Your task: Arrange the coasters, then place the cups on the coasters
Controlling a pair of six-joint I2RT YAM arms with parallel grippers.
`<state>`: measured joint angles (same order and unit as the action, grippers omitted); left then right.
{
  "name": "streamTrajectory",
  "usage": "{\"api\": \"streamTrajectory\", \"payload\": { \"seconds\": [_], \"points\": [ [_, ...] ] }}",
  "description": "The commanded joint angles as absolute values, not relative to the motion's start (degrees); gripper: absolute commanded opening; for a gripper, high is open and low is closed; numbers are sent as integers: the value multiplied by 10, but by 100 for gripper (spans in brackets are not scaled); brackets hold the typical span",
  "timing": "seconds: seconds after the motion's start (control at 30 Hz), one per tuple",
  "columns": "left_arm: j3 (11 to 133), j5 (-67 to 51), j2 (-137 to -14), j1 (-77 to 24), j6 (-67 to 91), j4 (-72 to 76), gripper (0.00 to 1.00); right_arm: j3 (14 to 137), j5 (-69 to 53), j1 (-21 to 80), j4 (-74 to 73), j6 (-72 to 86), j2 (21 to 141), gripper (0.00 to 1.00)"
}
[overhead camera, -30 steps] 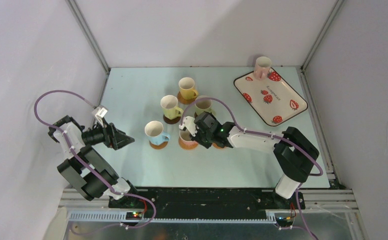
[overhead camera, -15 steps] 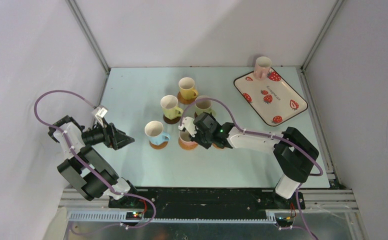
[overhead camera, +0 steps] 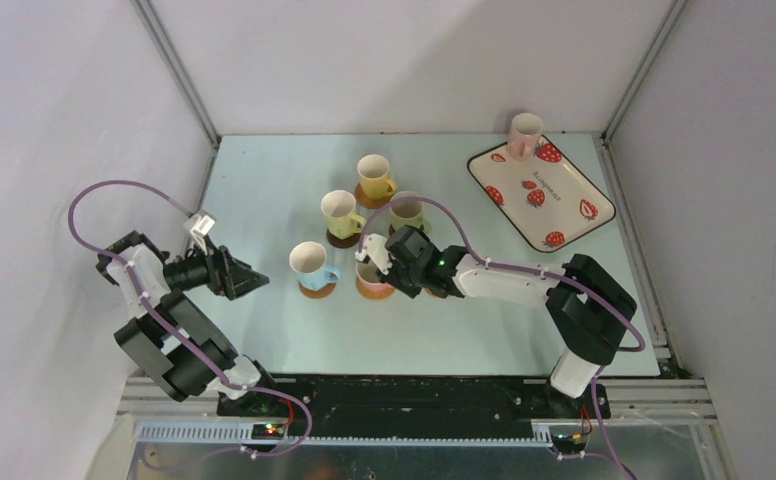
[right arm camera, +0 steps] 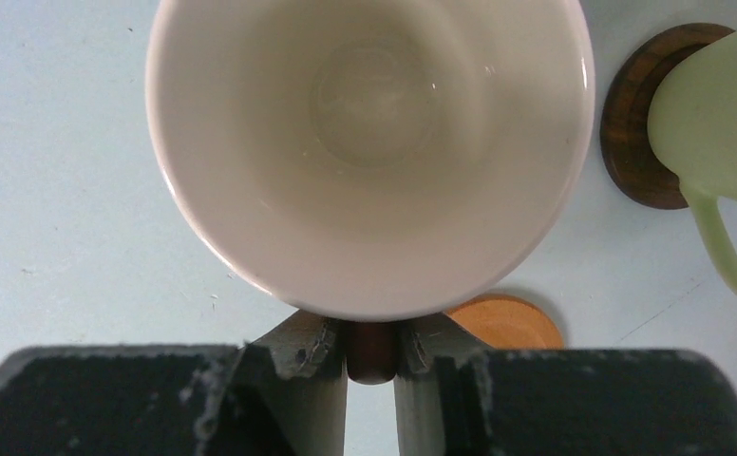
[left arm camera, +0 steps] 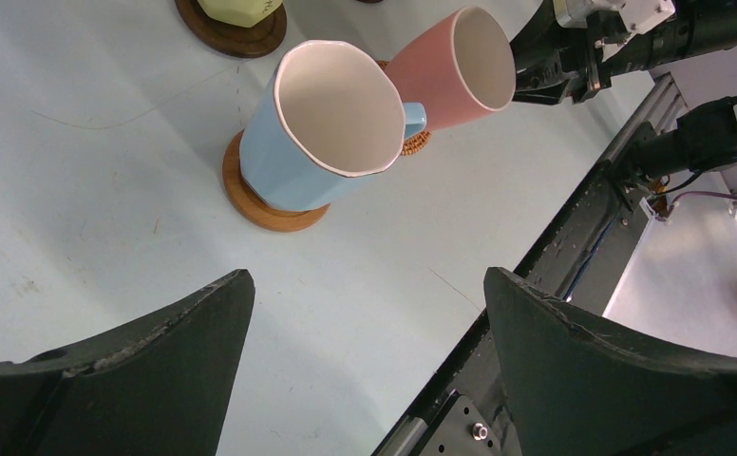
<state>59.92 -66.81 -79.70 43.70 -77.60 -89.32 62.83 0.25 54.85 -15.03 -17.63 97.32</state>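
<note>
Change: over the last second the right fingers (right arm camera: 303, 353) have crept a little toward the far left, carrying the pink cup (right arm camera: 369, 142). We see nothing else moved.
Meaning: we judge this a last lining-up of cup 5 over its coaster, with the release not yet made.
Right fingers: narrow, pinching the pink cup's handle.
Left fingers (left arm camera: 156, 351): wide apart, holding nothing, hovering over the desk (left arm camera: 108, 190) near the blue cup (left arm camera: 322, 133).
Pink cup: tilted, its base at the orange coaster (left arm camera: 414, 142). We cannot tell whether it rests there.
Remaining: 4 cups stand on coasters. The second pink cup (overhead camera: 524, 135) waits at the far corner of the strawberry tray (overhead camera: 569, 180).
Cups: glossy glaze, white insides, and the blue one has faceted walls.
Coasters: thin round discs. The wooden coaster (left arm camera: 270, 211) under the blue cup is smooth, the orange one has a ribbed edge, and the dark brown coaster (right arm camera: 635, 142) sits under a pale green cup (right arm camera: 716, 95).
Desk: pale, matte, lightly scuffed.
</note>
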Motion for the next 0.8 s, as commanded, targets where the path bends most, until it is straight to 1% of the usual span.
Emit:
{"api": "streamTrajectory", "payload": {
  "seconds": [0.0,0.17,0.2,0.37,0.43,0.47,0.53,0.57,0.63,0.67,0.7,0.77],
  "points": [
    [614,-686,-781,443,-791,-920,98,659,21,553,-110,-178,973,24],
    [614,-687,-782,443,-790,-920,98,663,23,552,-115,-177,971,29],
    [614,-687,-782,443,-790,-920,98,663,24,552,-116,-177,971,32],
    [615,-687,-782,444,-790,-920,98,664,30,552,-123,-179,970,35],
    [614,-687,-783,444,-790,-920,98,665,29,552,-126,-181,970,44],
    [614,-687,-782,444,-791,-920,98,665,29,552,-127,-181,969,52],
    [614,-686,-782,443,-791,-920,98,666,29,552,-129,-184,966,63],
    [613,-686,-782,444,-791,-920,98,666,31,552,-130,-184,961,66],
    [614,-686,-782,443,-790,-920,98,666,37,552,-131,-185,954,81],
    [614,-686,-781,444,-791,-920,98,666,40,550,-132,-186,948,86],
    [614,-686,-781,443,-791,-920,98,665,43,549,-133,-186,945,95],
    [615,-686,-782,443,-790,-920,98,666,46,547,-135,-187,934,99]
  ]
}}
